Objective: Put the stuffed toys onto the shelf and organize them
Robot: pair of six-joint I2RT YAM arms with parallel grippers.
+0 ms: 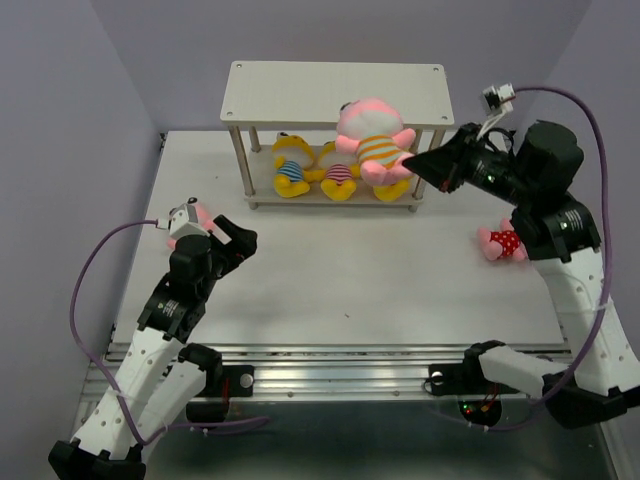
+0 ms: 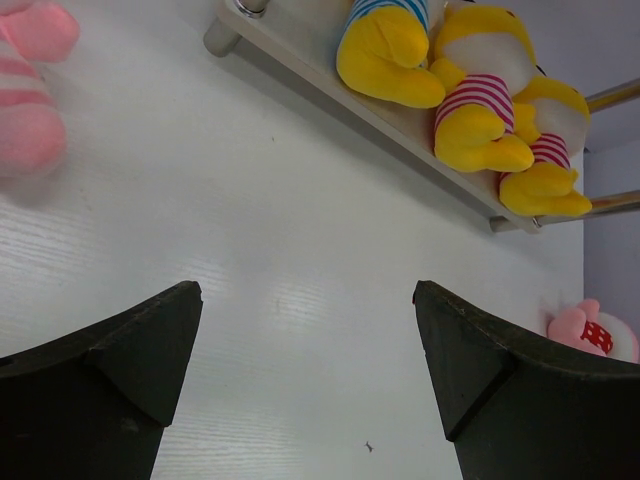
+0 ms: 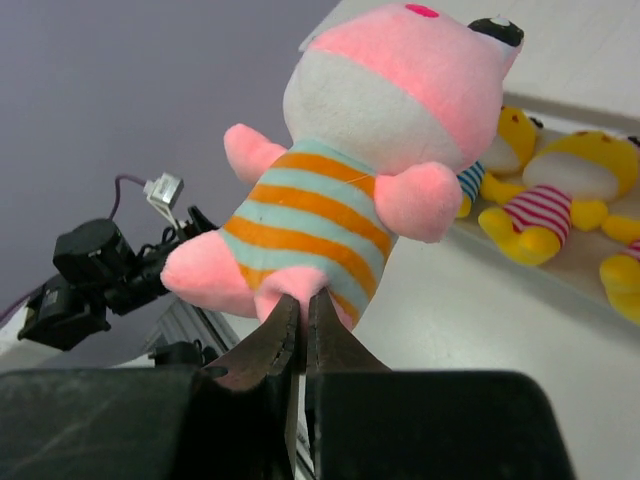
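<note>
Looking down from the top camera, the right claw (image 1: 415,165) is clamped on the orange-striped pink toy (image 1: 370,140), which stands just beyond its tips, against the front of the shelf (image 1: 300,95). The toy's head covers the top board's front edge; whether it clears that edge cannot be told here. Beneath it, the yellow toys (image 1: 291,168) fill the lower board, so the free place is, I judge, the upper board, above and ahead of the claw. The polka-dot toy (image 1: 502,242) lies on the table (image 1: 350,280) behind this claw, beside its arm. The left claw (image 1: 232,240) hovers well apart from the shelf, with the pink-striped toy (image 1: 195,215) just beside it.

From the left wrist, that claw's fingers (image 2: 150,340) stand wide apart over bare table. The pink-striped toy lies ahead to its left, and the yellow toys ahead to its right, feet toward it.

From the right wrist, the jaws are pinched together on the held toy's lower hem, between the legs. Its long axis runs up and away from the claw, head farthest. The board's edge is the likely obstacle.
</note>
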